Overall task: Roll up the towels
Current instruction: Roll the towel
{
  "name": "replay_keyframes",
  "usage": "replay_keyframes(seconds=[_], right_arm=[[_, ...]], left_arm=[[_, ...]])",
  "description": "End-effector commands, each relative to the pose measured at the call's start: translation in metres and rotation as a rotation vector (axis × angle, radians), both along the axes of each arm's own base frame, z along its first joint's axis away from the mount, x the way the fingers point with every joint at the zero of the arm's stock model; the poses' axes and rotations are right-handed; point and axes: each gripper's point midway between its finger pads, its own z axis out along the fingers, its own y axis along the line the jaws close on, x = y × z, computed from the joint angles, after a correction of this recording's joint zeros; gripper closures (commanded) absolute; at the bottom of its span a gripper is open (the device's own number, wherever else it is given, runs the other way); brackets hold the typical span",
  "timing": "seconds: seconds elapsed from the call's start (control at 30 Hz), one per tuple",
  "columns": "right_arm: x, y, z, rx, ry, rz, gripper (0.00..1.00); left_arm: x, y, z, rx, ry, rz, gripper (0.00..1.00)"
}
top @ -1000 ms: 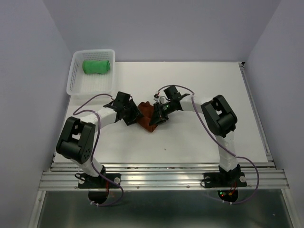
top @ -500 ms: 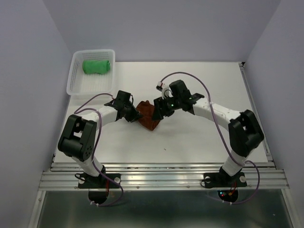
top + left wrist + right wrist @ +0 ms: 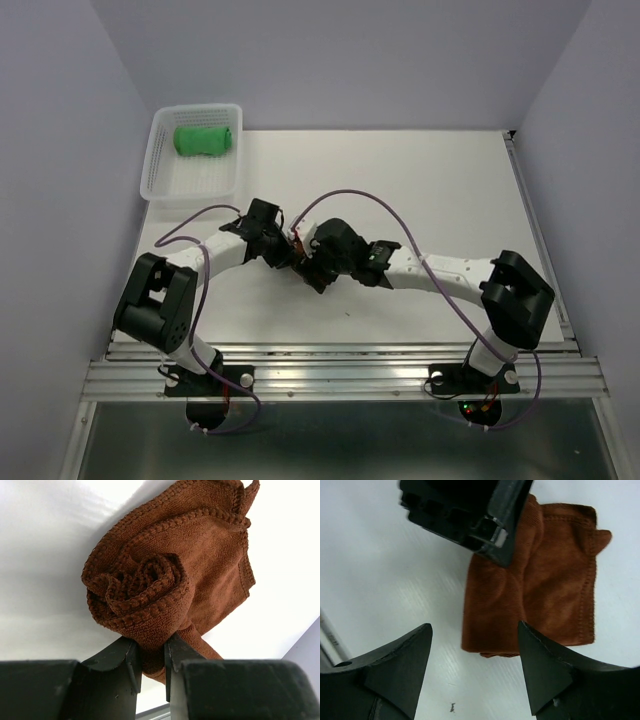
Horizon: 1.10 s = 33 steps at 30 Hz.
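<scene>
One brown towel [image 3: 200, 555], partly rolled, lay on the table [image 3: 430, 180], its coiled end clamped by the left gripper [image 3: 150, 652]; the right gripper [image 3: 474, 630] hung spread open above. A green roll [image 3: 204, 139] sat in the basket [image 3: 160, 185].

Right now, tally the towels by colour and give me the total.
Brown towel: 1, partly rolled
Green towel: 1, rolled, in the basket
Total: 2 towels
</scene>
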Motion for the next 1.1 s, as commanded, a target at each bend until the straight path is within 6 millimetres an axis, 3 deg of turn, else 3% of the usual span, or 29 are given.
replay_keyframes(seconds=[0.0, 0.4, 0.53, 0.6, 0.63, 0.73, 0.87, 0.9, 0.93, 1.07], right_arm=[[0.02, 0.004, -0.003, -0.066, -0.14, -0.05, 0.26], [-0.008, 0.0, -0.057, -0.183, -0.151, -0.07, 0.27], [0.0, -0.008, -0.076, -0.237, -0.182, -0.141, 0.3], [0.002, -0.009, -0.081, -0.257, -0.196, -0.162, 0.38], [0.007, -0.013, -0.086, -0.278, -0.21, -0.202, 0.53], [0.01, -0.017, -0.088, -0.288, -0.221, -0.229, 0.63], [0.005, -0.012, -0.08, -0.24, -0.189, -0.228, 0.86], [0.003, -0.008, -0.076, -0.219, -0.178, -0.221, 0.88], [-0.001, -0.003, -0.072, -0.193, -0.156, -0.204, 0.91], [-0.018, 0.008, -0.056, -0.136, -0.059, -0.157, 0.93]], left_arm=[[-0.014, 0.005, 0.004, 0.015, 0.016, 0.013, 0.94], [-0.022, 0.005, -0.002, 0.009, 0.052, 0.018, 0.95], [-0.024, 0.005, 0.001, -0.001, 0.053, 0.021, 0.94], [-0.026, 0.005, 0.0, -0.003, 0.057, 0.021, 0.94], [-0.027, 0.005, 0.0, -0.001, 0.062, 0.022, 0.92], [-0.028, 0.005, 0.0, -0.004, 0.061, 0.018, 0.88], [-0.029, 0.006, 0.007, -0.011, 0.04, 0.018, 0.73], [-0.028, 0.008, 0.009, -0.003, 0.03, 0.023, 0.69], [-0.028, 0.009, 0.016, -0.004, 0.015, 0.027, 0.58], [-0.025, 0.015, 0.036, 0.009, -0.048, 0.033, 0.31]])
